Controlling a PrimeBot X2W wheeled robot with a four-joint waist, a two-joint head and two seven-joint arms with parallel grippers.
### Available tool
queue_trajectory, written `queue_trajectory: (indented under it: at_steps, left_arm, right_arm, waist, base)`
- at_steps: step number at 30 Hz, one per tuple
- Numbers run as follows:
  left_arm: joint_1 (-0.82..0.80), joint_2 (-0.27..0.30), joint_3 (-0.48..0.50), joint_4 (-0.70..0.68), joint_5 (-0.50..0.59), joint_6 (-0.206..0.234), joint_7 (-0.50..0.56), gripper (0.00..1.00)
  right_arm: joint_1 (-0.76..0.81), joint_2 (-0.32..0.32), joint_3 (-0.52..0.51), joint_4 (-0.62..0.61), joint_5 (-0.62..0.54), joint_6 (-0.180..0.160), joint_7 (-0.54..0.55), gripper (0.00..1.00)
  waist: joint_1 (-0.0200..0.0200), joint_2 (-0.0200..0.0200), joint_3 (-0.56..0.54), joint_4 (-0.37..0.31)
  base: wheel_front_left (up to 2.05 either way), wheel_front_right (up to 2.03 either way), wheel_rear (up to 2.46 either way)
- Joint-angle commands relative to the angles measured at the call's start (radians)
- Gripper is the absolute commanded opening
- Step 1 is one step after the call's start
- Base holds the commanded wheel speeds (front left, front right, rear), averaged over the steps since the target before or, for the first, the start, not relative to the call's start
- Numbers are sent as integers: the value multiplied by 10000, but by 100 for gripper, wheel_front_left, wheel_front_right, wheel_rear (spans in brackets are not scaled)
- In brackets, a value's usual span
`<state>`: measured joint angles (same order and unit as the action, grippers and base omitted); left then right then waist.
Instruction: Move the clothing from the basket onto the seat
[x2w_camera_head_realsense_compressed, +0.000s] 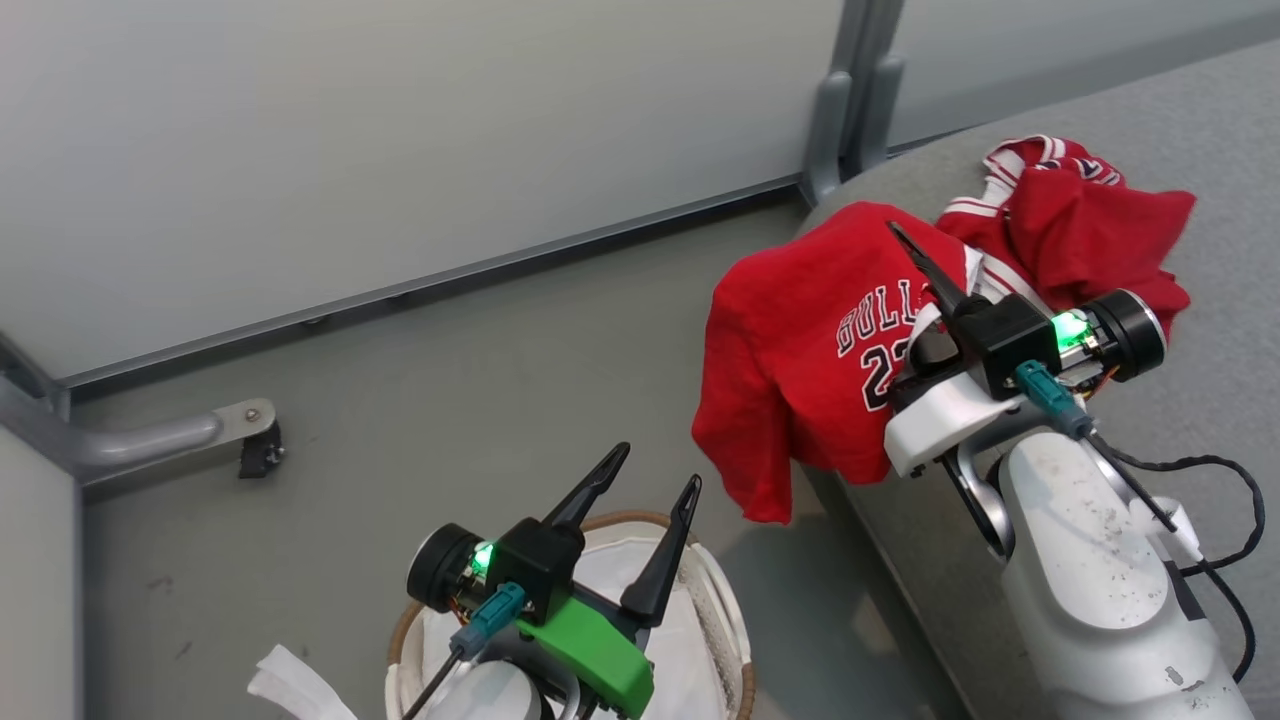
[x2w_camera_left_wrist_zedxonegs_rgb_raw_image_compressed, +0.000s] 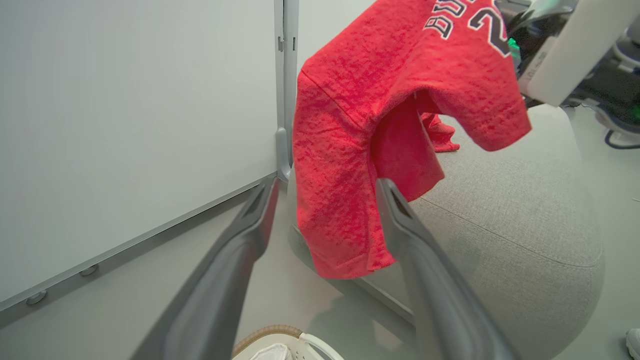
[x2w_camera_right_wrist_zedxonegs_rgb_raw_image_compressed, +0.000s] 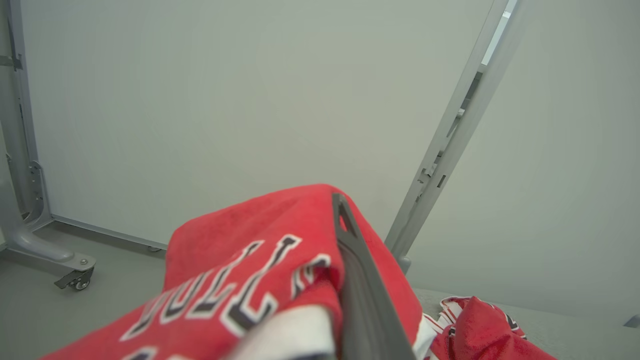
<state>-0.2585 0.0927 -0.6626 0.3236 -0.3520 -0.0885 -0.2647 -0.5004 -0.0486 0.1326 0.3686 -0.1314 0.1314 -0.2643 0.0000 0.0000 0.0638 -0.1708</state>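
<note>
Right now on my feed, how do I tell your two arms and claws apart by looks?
Left claw: two long dark fingers, black body on a green bracket. Right claw: same black body, but a white bracket on a pale forearm speckled with dark scuffs. Both have a green light, a teal plug and a black cable.

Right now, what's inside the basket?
A white cloth liner lines the basket. The left gripper sits in front and covers its middle and bottom, so what lies lower down is hidden.
</note>
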Motion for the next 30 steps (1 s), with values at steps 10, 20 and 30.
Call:
queue_trajectory:
  at_steps: [10,20,30]
  left_arm:
    - [-487,-19,383,120,694,-301,9,100]
    - [-794,112,396,61,931,-405,8,100]
    - [-1502,568,297,-462,1365,-424,7,100]
  right_arm:
    - [209,-24,-549,-252,153,-14,-1,0]
    - [249,-21,-1239,-495,383,-14,-1,0]
    - [-2295,-464,-2948,-1229,463,-14,-1,0]
  waist:
    - [0,0,1340,-2531]
    - [0,0,2061,-2652]
    - [0,0,3619,-2078]
  base:
    - [0,0,0]
    - [0,0,0]
    - [0,0,0]
